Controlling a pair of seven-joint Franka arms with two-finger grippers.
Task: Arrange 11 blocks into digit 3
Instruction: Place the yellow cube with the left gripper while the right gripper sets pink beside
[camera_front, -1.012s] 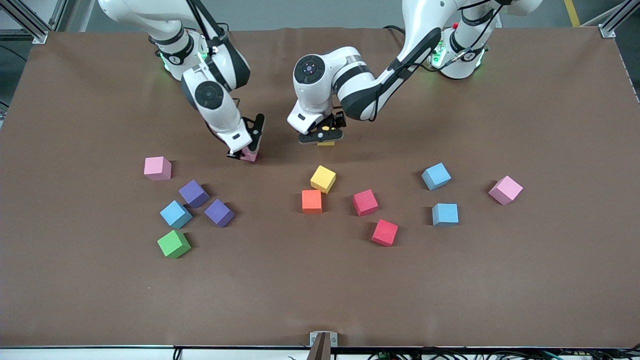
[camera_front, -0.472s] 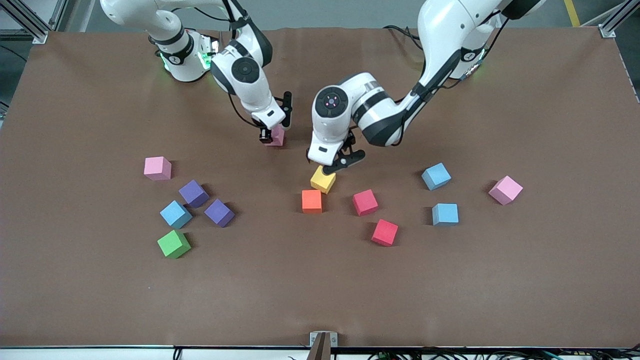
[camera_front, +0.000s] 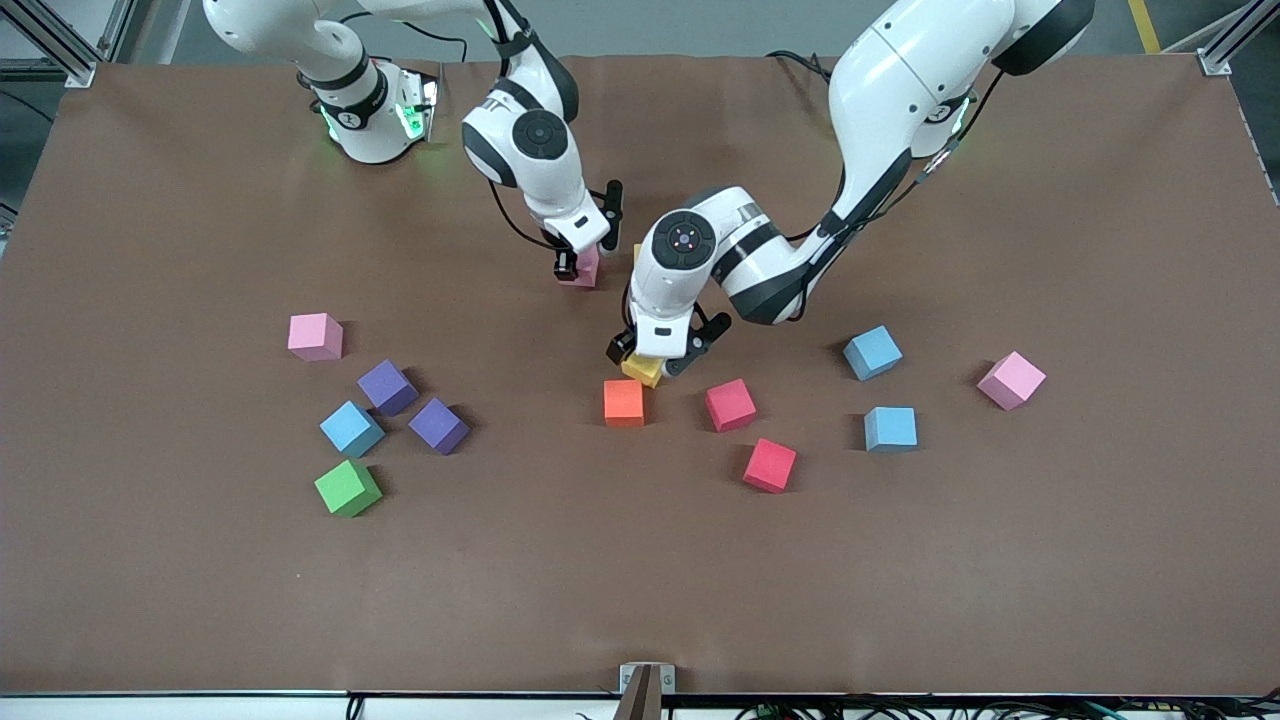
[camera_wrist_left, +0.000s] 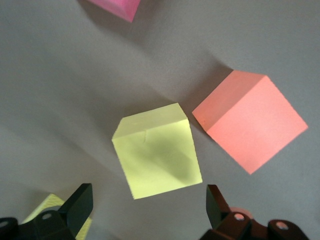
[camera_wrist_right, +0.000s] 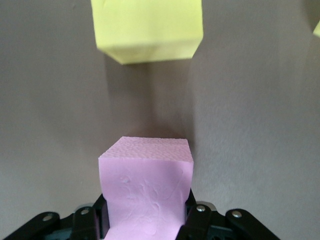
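Pink, purple, blue, red and yellow cubes lie scattered on the brown table (camera_front: 1100, 560), no digit formed. Counted: three pink, two purple, three light blue, two red, two yellow, one green, one orange. The right gripper (camera_front: 576, 266) clamps one pink block (camera_wrist_right: 146, 192) close to a yellow block (camera_wrist_right: 146, 29) near mid-table. The left gripper (camera_front: 655, 362), jaws spread wide, hovers above the other yellow block (camera_wrist_left: 157, 156), just beside the orange block (camera_front: 623, 401). Green block (camera_front: 347, 487) sits nearest the front camera.
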